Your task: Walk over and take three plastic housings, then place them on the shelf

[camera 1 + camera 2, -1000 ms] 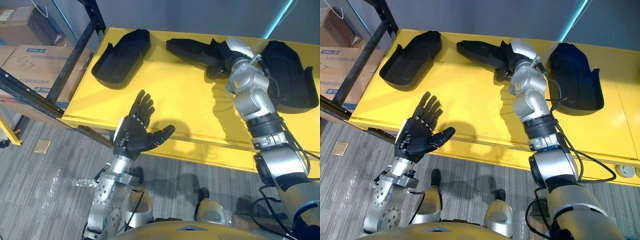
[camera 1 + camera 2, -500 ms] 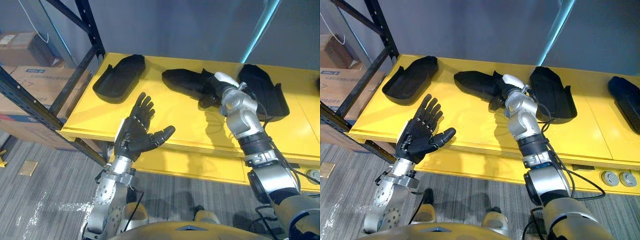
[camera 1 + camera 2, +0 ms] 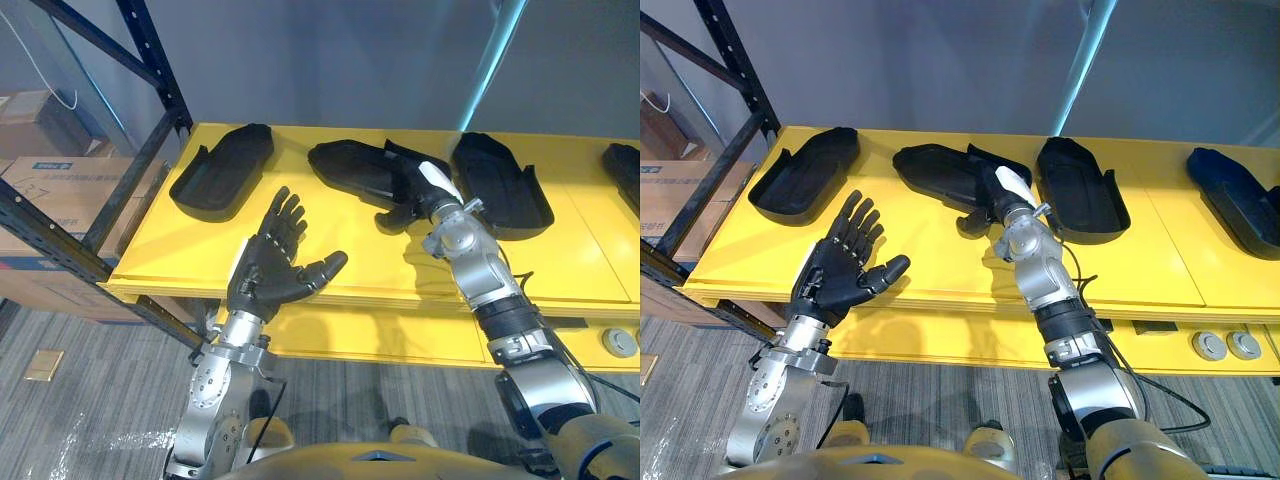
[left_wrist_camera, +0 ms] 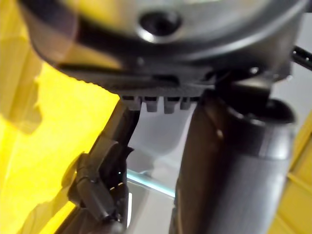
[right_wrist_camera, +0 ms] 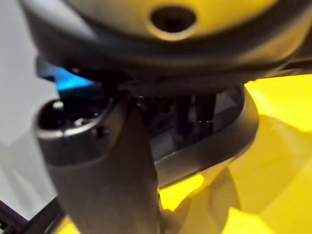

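Observation:
Three black plastic housings lie in a row on the yellow shelf [image 3: 330, 240]: one at the left [image 3: 222, 170], one in the middle [image 3: 360, 168], one to the right [image 3: 500, 185]. My right hand [image 3: 410, 200] is at the near right end of the middle housing, its white-covered back up and its fingers stretched against the housing's rim [image 5: 209, 141]. It is open and grips nothing. My left hand [image 3: 275, 265] hovers palm inward before the shelf's front edge, open and empty, with its fingers spread.
A fourth black housing [image 3: 1235, 190] lies at the shelf's far right. A black rack upright [image 3: 150, 60] rises at the left, with cardboard boxes [image 3: 40, 170] behind it. Two round fittings [image 3: 1225, 345] sit under the shelf's right front. Grey floor lies below.
The camera has moved and shows more of the shelf. My right hand's fingers have straightened and let go of the middle housing, which lies on the shelf. The left hand keeps its pose.

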